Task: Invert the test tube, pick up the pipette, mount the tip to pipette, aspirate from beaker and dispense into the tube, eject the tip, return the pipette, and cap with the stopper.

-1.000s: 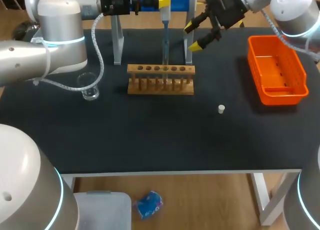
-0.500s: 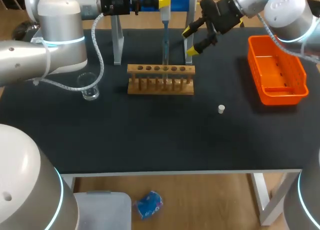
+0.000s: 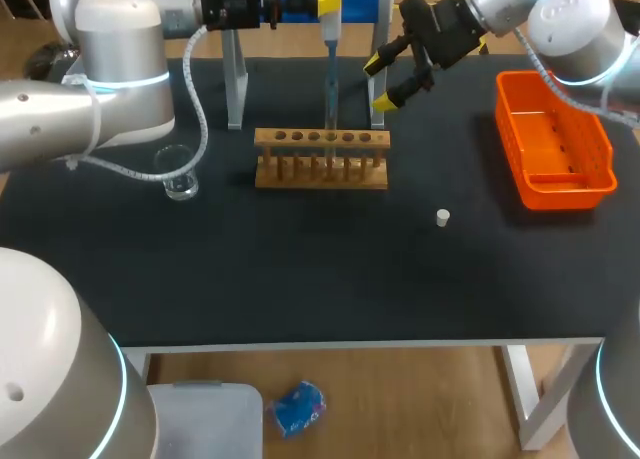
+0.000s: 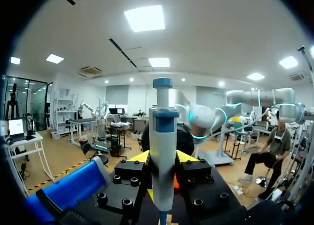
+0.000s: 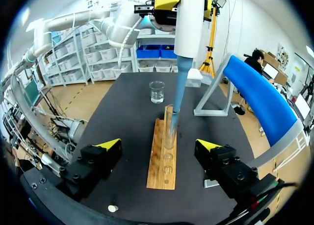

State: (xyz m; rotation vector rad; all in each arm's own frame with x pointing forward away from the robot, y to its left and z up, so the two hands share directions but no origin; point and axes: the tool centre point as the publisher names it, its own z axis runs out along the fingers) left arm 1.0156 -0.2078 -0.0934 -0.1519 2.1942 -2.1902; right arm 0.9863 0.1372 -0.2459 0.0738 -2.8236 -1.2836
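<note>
**Pipette tip inside tube mouth: snag and tip-over hazard**

Status. Your left pincer [image 4: 163,160] is clamped on the pipette [image 4: 162,137], one finger on each side of the body, holding it upright over the far edge of the worktop [image 3: 300,269]. The pipette tip [image 5: 179,85] reaches down into the mouth of the test tube [image 5: 169,129], which stands upright in the wooden rack [image 3: 322,171] at the far middle. The step in hand looks like dispensing. Liquid level in the tube cannot be read.

Hazards.
- Any sideways drift while the tip is inside the tube would lever the glass against its rack hole and could tilt the tube or shift the rack. Lift straight up.
- A tip rubbing the tube wall could drag the tube upward on withdrawal.
- Your right pincer [image 3: 384,81] hangs with its fingers spread and nothing in them, just beyond the rack's right end and close to a leg of the pipette stand [image 3: 235,89]. A careless swing could strike the leg, the rack or the pipette.

Surroundings. The beaker [image 3: 179,171] sits a short way left of the rack. The orange bin [image 3: 560,191] stands along the right edge. The white stopper [image 3: 443,217] lies loose between the rack and the bin, toward the middle. It is small and could be nudged away.
</note>
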